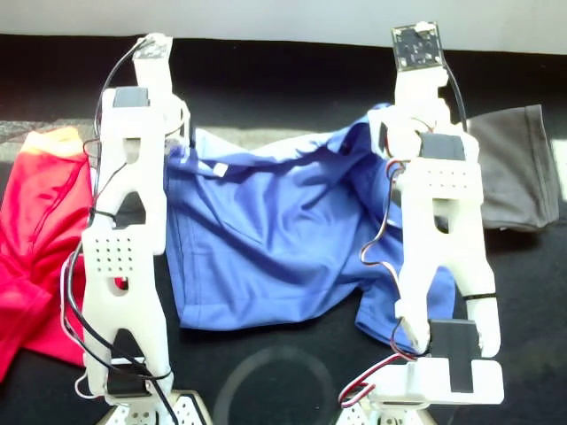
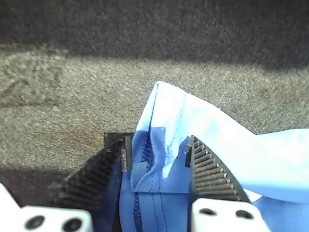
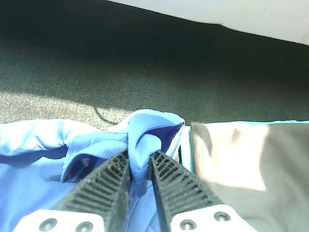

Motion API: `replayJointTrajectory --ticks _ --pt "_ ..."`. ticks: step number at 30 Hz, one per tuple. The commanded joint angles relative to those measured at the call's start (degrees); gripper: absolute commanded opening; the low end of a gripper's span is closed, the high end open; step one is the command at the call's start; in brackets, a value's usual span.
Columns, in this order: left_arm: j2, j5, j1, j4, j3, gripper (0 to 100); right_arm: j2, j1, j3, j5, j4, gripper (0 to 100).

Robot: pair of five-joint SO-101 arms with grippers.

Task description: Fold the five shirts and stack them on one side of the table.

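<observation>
A blue shirt [image 1: 275, 230] lies spread across the middle of the dark table, stretched between both arms. My left gripper [image 1: 182, 133] is at its far left corner; in the left wrist view the gripper [image 2: 157, 154] is part open around the stitched hem of the blue shirt [image 2: 217, 140]. My right gripper [image 1: 390, 124] holds the far right corner, and in the right wrist view the gripper [image 3: 140, 159] is pinched tight on a bunched fold of the blue shirt [image 3: 149, 123]. A red shirt [image 1: 40, 230] lies crumpled at the left. A grey shirt [image 1: 514, 173] lies at the far right.
The grey shirt [image 3: 231, 159] lies right beside the right gripper's pinch. The table [image 1: 292, 80] has a dark cloth cover, with bare room along its far side. A faint ring mark [image 1: 275, 390] sits near the front between the arm bases.
</observation>
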Motion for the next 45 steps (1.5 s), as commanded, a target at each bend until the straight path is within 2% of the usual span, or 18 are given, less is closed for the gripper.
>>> replayJointTrajectory --ticks 1,3,5,12,26,28,32,36,40,45 --pt "0.3 -0.5 2.0 2.3 -4.1 9 -0.3 -0.1 -0.2 0.7 -1.0 0.5" --pt "1.1 -0.5 2.2 2.7 -5.0 3 -0.3 -0.1 -0.2 0.8 -1.0 0.5" --pt "1.6 -1.6 2.2 3.0 -5.5 1 -0.3 -0.1 -0.2 0.8 -1.0 0.5" --pt "1.7 -4.0 1.7 3.9 -5.4 15 -0.3 0.0 -0.2 0.8 -1.0 0.5" --pt "1.9 -5.4 2.7 3.9 -5.3 15 -0.3 0.0 -0.4 1.0 -1.0 0.5" --pt "2.2 -5.4 2.7 3.9 -5.2 13 -0.3 0.0 -0.6 1.0 -1.0 0.5" --pt "4.4 -5.4 2.8 3.9 -5.5 0 -0.5 -0.1 -0.7 1.0 -1.0 0.5" --pt "5.1 -5.2 2.8 4.4 -5.4 1 -0.7 0.1 -0.7 1.0 -1.0 0.5" --pt "1.2 -5.1 3.1 11.2 -10.2 1 -0.4 0.1 -0.7 0.7 -1.1 0.5" --pt "-5.1 -5.1 5.1 22.2 -21.9 1 -0.7 0.0 -4.8 0.7 -1.2 0.5"
